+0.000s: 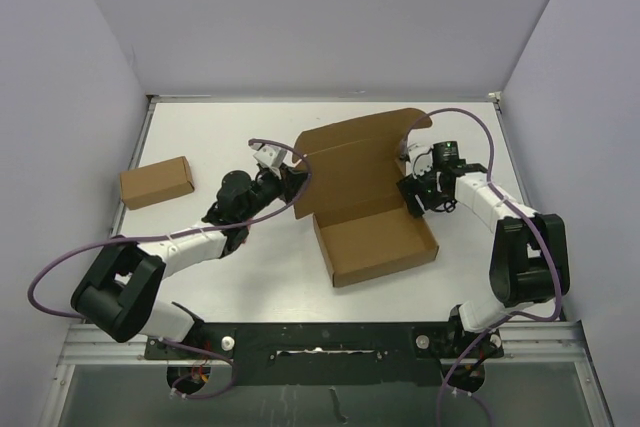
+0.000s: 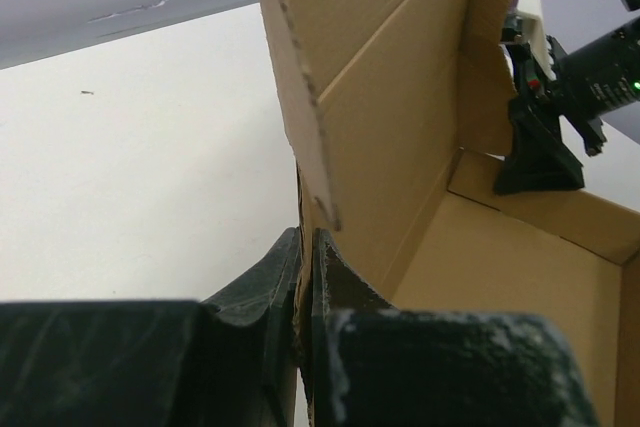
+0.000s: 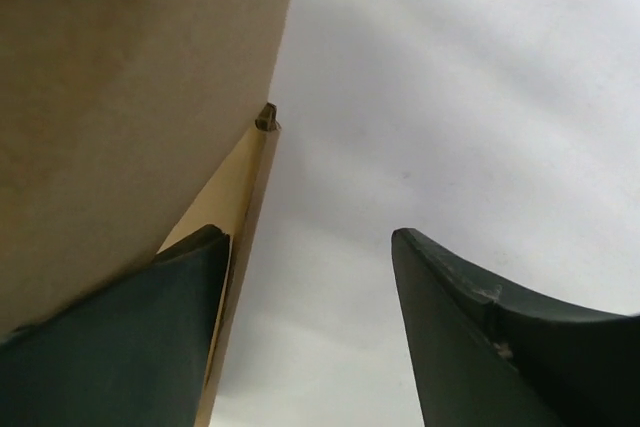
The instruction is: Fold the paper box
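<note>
Standing at the centre of the white table (image 1: 220, 132), the large plain brown cardboard paper box (image 1: 375, 242) has its shallow tray flat on the near side and its broad lid panel (image 1: 350, 162) raised upright along the tray's far edge. The left gripper (image 1: 290, 179) reaches in from the left. Its jaws are pressed together on the left edge of the raised cardboard, and the left wrist view shows the sheet pinched between the two dark fingers (image 2: 335, 282). The right gripper (image 1: 412, 195) sits just beside the right end of the lid, at the tray's far right corner. Its jaws stand apart and clamp nothing. In the right wrist view a thin cardboard edge (image 3: 245, 187) runs just beside one finger (image 3: 150, 317), while the other finger is well clear of it. A much smaller closed brown cardboard box (image 1: 157, 182) lies near the table's left edge, well apart from the paper box.
</note>
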`<action>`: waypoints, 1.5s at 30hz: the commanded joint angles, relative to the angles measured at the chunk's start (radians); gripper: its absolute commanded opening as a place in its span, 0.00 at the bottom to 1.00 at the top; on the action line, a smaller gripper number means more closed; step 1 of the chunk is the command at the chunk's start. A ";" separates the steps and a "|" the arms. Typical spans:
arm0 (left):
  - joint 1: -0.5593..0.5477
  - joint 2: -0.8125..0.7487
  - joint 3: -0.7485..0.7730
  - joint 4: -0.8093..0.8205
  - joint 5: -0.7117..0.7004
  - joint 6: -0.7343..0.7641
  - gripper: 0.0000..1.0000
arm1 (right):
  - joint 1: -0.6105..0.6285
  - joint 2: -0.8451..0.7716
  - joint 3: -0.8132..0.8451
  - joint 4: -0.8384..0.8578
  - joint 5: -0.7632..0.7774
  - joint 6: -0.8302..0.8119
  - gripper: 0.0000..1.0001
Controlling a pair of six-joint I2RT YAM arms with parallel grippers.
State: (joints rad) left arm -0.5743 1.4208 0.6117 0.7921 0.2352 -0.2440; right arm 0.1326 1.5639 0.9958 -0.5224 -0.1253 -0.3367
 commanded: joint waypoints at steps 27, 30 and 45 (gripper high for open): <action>-0.082 -0.128 -0.003 0.060 0.049 0.072 0.00 | -0.051 -0.095 -0.032 -0.118 -0.344 -0.204 0.74; -0.082 -0.154 -0.006 0.058 0.039 0.102 0.00 | -0.051 -0.105 -0.033 -0.113 -0.342 -0.207 0.74; -0.081 -0.238 -0.017 0.061 0.109 0.202 0.00 | -0.213 -0.199 -0.060 -0.002 -0.587 -0.202 0.84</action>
State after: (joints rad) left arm -0.6491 1.2076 0.5781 0.7959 0.2974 -0.0723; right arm -0.0353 1.4277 0.9546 -0.5999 -0.5999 -0.5171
